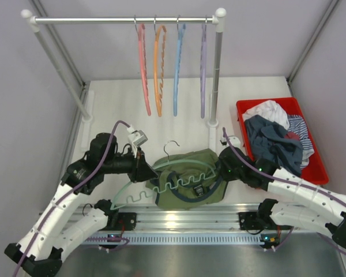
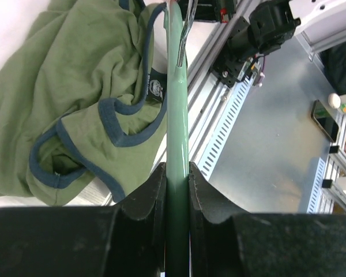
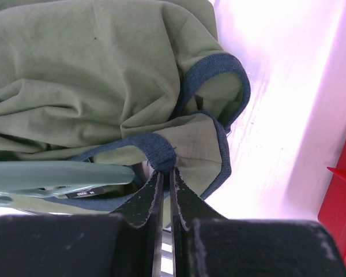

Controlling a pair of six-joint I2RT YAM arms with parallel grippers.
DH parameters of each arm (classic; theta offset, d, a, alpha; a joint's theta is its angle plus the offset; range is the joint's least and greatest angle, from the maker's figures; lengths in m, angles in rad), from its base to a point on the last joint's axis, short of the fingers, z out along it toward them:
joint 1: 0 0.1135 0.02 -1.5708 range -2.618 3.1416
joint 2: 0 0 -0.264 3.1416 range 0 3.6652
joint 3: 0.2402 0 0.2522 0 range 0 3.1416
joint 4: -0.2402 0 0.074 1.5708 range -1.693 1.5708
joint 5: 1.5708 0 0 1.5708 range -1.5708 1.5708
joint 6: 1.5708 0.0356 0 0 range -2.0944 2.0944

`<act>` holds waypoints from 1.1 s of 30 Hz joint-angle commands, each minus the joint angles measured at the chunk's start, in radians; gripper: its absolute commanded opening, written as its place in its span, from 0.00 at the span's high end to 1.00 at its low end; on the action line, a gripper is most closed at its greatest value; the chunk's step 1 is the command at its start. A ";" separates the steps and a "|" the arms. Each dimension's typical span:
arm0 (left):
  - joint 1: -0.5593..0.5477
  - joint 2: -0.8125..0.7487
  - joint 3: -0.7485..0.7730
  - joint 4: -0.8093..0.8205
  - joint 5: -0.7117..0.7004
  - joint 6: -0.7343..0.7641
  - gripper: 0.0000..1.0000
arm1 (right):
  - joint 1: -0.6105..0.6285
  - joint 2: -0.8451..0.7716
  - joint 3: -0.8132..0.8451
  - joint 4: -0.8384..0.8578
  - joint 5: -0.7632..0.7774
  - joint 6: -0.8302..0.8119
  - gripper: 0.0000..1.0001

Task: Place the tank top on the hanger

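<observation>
The olive-green tank top (image 1: 190,179) with navy trim lies bunched on the table near the front edge. The green hanger (image 1: 173,183) lies across it, its metal hook (image 1: 170,145) pointing toward the back. My left gripper (image 1: 143,168) is shut on the hanger's left arm; in the left wrist view the green bar (image 2: 177,115) runs between the fingers, with the tank top (image 2: 69,104) to its left. My right gripper (image 1: 221,171) is shut on the tank top's navy trim (image 3: 161,151) at the shirt's right side; the hanger's end (image 3: 57,176) shows to the left.
A rail at the back holds pink (image 1: 143,63), orange (image 1: 158,63), blue (image 1: 177,63) and purple (image 1: 203,63) hangers. A red bin (image 1: 317,150) of clothes stands at the right. The metal rail of the table front (image 1: 179,219) runs under the shirt.
</observation>
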 commanded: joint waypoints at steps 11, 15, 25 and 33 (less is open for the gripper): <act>-0.184 0.073 -0.035 0.189 -0.155 -0.036 1.00 | -0.008 -0.028 0.080 -0.018 0.015 -0.020 1.00; -0.233 0.118 -0.017 0.227 -0.190 -0.025 1.00 | -0.008 -0.039 0.091 -0.035 0.012 -0.032 1.00; -0.312 0.178 -0.080 0.440 -0.235 -0.019 1.00 | -0.008 -0.049 0.141 -0.048 -0.032 -0.039 1.00; -0.318 0.208 -0.150 0.601 -0.216 -0.011 1.00 | -0.008 -0.045 0.175 -0.055 -0.035 -0.055 1.00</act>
